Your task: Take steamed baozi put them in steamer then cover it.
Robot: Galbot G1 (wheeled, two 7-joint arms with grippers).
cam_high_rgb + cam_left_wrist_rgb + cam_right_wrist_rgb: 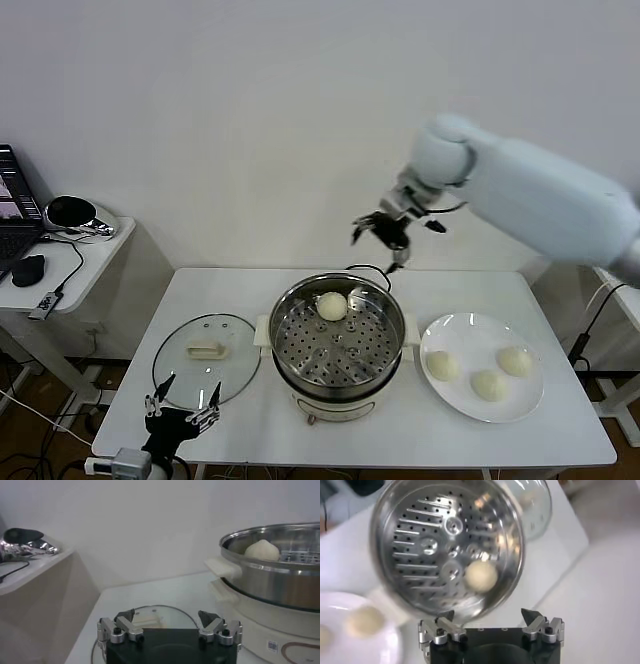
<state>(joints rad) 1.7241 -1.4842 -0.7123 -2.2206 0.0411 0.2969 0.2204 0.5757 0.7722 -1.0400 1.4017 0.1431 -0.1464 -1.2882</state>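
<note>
The right gripper (pixel 385 232) hangs released and empty above the far rim of the steamer (pixel 337 340). One bun (pixel 332 306) sits just below it on the perforated tray, smooth, round and cream-white. Three buns (pixel 489 384) wait on the plate (pixel 455 402), below and to the gripper's right, probably staged within its reach. The left gripper (pixel 183 412), also released, is parked beside the glass lid (pixel 206 355), likely ready for covering.

Cover (pixel 206 358) – steamer (pixel 338 342) – plate (pixel 484 380), left to right
</note>
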